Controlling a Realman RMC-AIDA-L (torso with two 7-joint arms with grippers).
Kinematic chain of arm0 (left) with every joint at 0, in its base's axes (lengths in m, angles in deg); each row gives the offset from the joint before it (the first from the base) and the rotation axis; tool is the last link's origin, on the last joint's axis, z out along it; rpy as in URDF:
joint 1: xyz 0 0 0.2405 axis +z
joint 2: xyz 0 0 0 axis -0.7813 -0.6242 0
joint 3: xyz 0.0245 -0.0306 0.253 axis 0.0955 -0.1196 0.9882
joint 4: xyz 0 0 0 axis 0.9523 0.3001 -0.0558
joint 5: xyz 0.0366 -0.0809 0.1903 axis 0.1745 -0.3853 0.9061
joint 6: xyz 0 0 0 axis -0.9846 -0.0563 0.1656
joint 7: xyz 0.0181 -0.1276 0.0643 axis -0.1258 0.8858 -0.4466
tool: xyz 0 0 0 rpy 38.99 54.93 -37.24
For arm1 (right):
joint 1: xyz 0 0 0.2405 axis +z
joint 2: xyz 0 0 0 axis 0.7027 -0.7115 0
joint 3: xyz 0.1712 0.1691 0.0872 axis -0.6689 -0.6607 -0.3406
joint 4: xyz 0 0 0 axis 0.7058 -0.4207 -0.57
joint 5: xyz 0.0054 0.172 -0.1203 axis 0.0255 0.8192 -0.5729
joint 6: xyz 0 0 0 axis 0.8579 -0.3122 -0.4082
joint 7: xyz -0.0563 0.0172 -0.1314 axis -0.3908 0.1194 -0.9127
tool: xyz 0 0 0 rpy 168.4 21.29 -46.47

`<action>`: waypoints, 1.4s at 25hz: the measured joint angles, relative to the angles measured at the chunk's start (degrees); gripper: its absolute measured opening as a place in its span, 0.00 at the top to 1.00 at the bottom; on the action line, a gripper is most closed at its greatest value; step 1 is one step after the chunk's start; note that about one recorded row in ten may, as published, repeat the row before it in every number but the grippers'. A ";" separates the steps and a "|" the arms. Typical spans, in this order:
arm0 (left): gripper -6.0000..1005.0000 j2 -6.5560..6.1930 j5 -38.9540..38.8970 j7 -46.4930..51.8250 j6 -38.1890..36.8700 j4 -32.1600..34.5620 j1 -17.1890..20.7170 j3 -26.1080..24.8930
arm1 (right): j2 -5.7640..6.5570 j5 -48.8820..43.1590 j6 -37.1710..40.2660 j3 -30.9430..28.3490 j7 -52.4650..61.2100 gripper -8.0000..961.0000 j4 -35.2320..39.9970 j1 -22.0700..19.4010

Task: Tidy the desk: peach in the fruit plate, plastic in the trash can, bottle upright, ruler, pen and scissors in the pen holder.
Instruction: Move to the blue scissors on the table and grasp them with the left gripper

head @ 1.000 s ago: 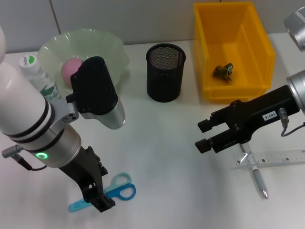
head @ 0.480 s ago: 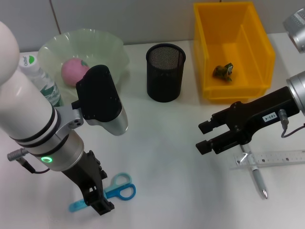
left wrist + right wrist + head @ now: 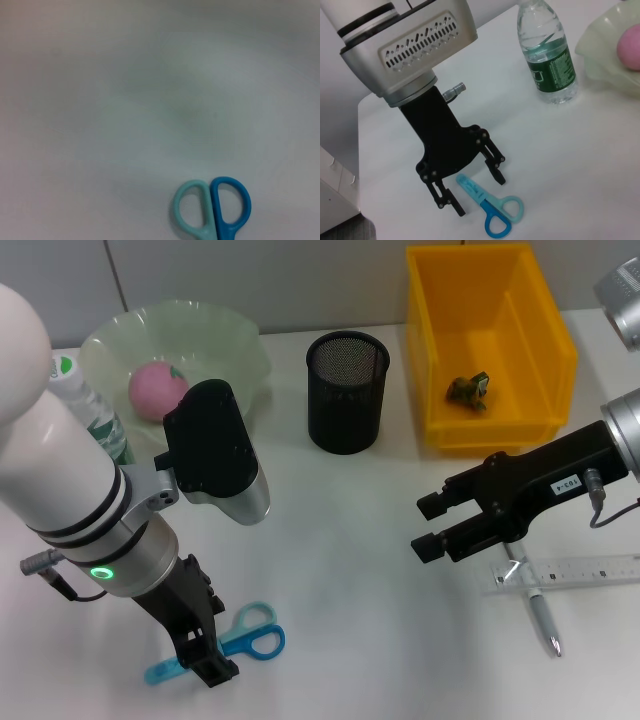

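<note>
Straddling the scissors (image 3: 490,210), left end effector (image 3: 472,187) spread apart, right end effector (image 3: 428,525) open, bottle (image 3: 547,52) label unreadable

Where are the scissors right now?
In the head view the scissors lie flat on the table's near left, between the open jaws of the left gripper, well in front of the fruit plate.
</note>
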 joint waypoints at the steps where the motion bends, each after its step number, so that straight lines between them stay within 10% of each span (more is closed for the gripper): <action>1: 0.29 0.00 0.00 0.00 0.00 0.00 0.00 0.00 | 0.00 0.00 0.00 0.00 0.00 0.25 0.00 0.00; 35: 0.49 0.09 0.89 -0.21 1.53 -2.66 -0.43 0.84 | -0.18 -0.69 -0.51 0.00 -0.28 0.25 -0.14 0.30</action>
